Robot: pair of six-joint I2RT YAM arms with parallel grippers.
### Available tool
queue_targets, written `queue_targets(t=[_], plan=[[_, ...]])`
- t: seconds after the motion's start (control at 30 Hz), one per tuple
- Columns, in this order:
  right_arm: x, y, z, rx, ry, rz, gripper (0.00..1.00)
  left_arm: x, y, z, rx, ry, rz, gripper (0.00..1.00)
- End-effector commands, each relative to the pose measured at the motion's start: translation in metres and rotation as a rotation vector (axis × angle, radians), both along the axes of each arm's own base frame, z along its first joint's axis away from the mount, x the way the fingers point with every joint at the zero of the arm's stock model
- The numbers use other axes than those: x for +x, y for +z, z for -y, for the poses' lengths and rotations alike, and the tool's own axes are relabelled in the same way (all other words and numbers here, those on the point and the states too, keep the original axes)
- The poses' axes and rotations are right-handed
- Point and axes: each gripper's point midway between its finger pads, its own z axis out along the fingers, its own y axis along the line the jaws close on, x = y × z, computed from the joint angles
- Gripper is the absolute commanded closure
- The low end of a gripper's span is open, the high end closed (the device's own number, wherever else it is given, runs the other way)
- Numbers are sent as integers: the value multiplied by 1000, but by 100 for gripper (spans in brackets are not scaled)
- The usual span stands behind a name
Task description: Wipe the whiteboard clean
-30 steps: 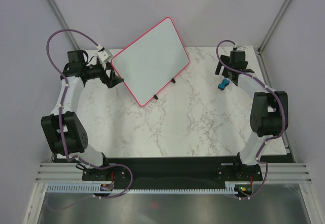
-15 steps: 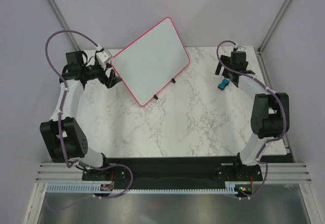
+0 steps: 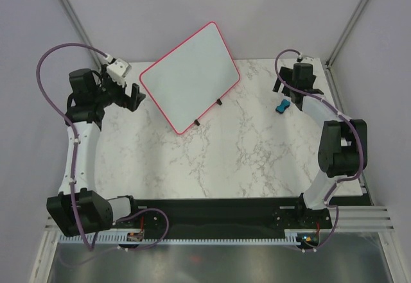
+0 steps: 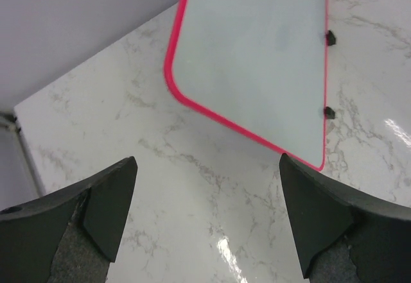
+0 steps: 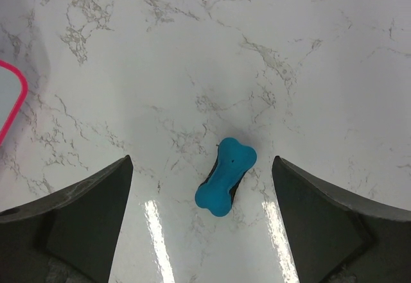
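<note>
My left gripper (image 4: pixel 207 167) is released, its two dark fingers (image 4: pixel 106 199) spread wide with only marble showing between them. It hangs near the left edge of the whiteboard (image 3: pixel 189 77), close to the frame but not touching it. From my left wrist the whiteboard's rounded corner lies just ahead of the fingertips. Its thin pink-red frame runs around a plain white face, and two small black feet (image 4: pixel 329 111) stick out along one long edge.

My right gripper (image 5: pixel 200 164) is released too, fingers equally wide and holding nothing. It hangs well to the right of the whiteboard. Under it a small blue bone-shaped eraser (image 5: pixel 226 176) lies flat on the marble, in the gap between my fingers as my right wrist sees it, and apart from both. Only a sliver of the whiteboard's pink-red corner shows at the left edge of that view.

The whiteboard itself stands propped on its feet on the white marble table (image 3: pixel 225 154), tilted and turned on a diagonal. It sits toward the far side between my two grippers, much closer to the left one than the right
</note>
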Motion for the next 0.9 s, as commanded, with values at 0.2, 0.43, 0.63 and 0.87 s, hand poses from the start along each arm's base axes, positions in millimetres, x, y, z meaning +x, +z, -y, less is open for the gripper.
queue_targets(t=[0.2,0.43,0.63,0.87], plan=[[-2,30,17,-52,-74,76,2,-24,-44,-122,-91,672,-172,1],[-4,24,15,-41,-68,67,2,-51,-91,-159,-42,846,-262,1],[-6,29,16,-42,-71,76,2,-61,-108,-163,-8,860,-269,1],[-12,33,14,-35,-62,94,2,-60,-111,-152,-22,800,-267,1]])
